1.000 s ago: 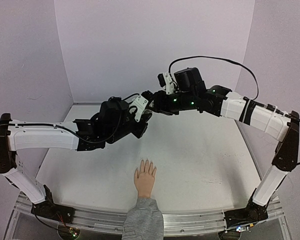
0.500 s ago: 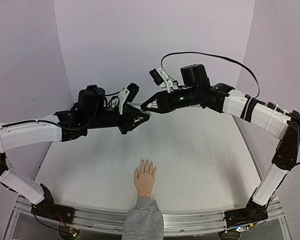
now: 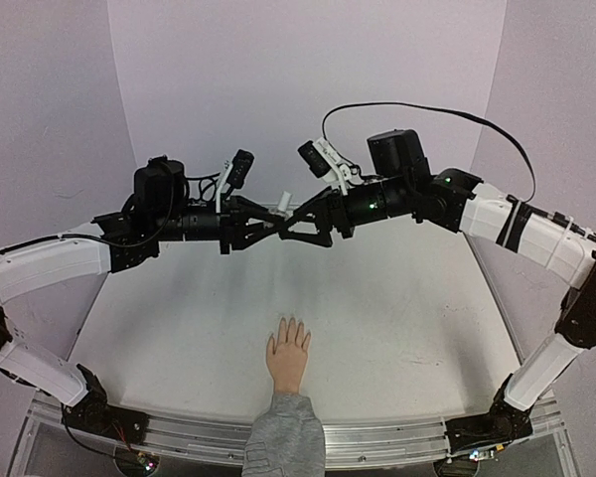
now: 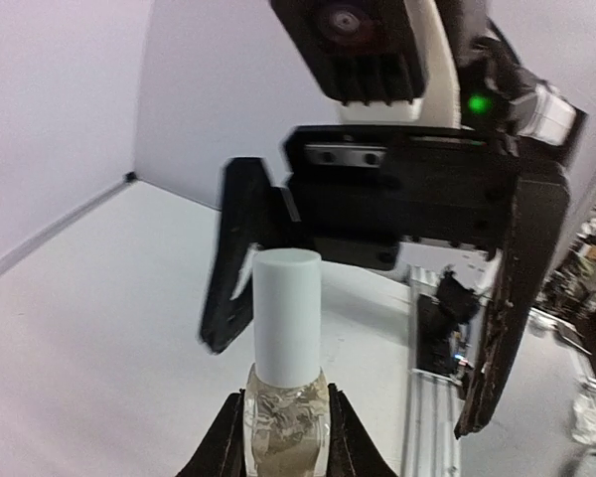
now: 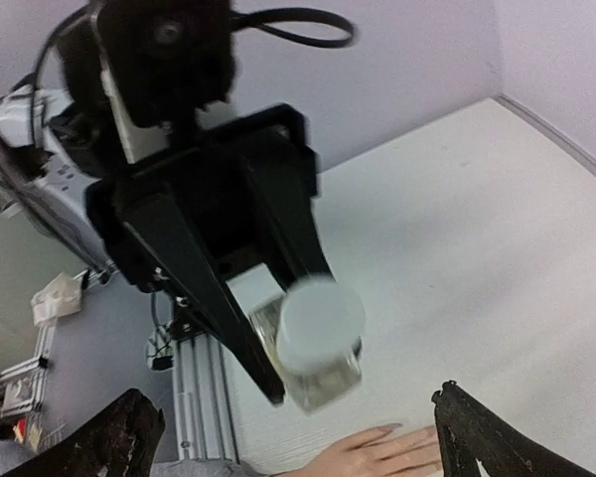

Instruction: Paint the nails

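Cap (image 4: 286, 313) of polish bottle (image 4: 283, 422), clamped in left claw (image 3: 270, 224), pointing lengthwise into wide-open right claw (image 3: 300, 225); nails (image 3: 292, 326) well below both, on counter (image 3: 407, 298).

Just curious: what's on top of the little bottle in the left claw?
A white round cap tops the bottle. Anything under the cap is covered, and the left claw covers the bottle's lower sides.
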`<control>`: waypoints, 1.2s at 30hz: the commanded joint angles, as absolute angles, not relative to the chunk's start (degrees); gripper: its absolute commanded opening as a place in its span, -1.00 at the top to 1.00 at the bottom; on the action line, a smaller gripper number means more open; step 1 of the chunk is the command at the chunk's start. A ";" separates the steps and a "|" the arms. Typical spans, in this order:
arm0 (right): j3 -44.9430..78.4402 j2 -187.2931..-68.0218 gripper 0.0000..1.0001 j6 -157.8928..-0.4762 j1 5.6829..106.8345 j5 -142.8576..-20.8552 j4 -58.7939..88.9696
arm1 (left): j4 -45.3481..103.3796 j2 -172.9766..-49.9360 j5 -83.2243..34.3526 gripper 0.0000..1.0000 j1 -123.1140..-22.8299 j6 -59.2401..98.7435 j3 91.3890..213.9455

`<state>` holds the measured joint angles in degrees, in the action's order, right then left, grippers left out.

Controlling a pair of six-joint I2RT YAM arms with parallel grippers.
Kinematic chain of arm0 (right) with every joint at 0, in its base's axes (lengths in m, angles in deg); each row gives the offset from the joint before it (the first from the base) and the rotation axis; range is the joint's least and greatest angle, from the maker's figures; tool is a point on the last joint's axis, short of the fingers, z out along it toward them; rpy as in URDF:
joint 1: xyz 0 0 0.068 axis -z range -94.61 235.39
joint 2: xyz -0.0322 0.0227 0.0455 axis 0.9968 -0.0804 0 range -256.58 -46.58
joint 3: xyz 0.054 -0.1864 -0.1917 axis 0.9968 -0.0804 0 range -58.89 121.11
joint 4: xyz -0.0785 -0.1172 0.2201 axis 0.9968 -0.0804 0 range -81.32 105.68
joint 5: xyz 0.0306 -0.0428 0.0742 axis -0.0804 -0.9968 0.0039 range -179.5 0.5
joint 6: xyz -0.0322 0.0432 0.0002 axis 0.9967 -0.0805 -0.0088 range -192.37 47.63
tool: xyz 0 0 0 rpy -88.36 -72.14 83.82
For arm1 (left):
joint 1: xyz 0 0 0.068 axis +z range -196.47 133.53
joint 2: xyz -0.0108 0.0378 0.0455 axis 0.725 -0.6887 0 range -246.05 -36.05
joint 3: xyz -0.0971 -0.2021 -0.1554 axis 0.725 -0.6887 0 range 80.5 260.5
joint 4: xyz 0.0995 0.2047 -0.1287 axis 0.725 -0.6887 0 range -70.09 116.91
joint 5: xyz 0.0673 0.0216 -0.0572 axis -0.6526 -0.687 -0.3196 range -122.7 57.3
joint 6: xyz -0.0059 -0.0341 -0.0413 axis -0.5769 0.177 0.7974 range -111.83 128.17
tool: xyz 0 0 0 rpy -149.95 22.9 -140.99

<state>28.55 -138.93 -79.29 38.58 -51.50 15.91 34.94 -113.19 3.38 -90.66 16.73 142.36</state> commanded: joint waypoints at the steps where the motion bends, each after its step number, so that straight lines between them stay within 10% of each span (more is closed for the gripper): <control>1: 27.72 -135.61 -0.97 -83.40 39.02 -69.64 15.02 | 38.47 -111.95 -19.43 1.00 -90.53 13.29 141.58; 13: 32.28 -140.74 -0.64 -99.10 38.52 -78.27 15.16 | 37.49 -119.20 -52.06 1.00 -103.18 2.98 147.37; 19: 33.37 -142.00 -0.16 -100.04 37.97 -79.48 16.65 | 37.36 -120.09 -52.50 1.00 -104.23 4.08 148.43; 29: 37.22 -146.04 -0.07 -100.85 37.33 -78.61 16.97 | 36.90 -121.66 -50.78 1.00 -105.05 3.78 149.49; 36: 37.93 -146.66 0.51 -100.11 37.31 -78.48 17.00 | 36.37 -120.99 -49.90 1.00 -105.18 3.86 148.73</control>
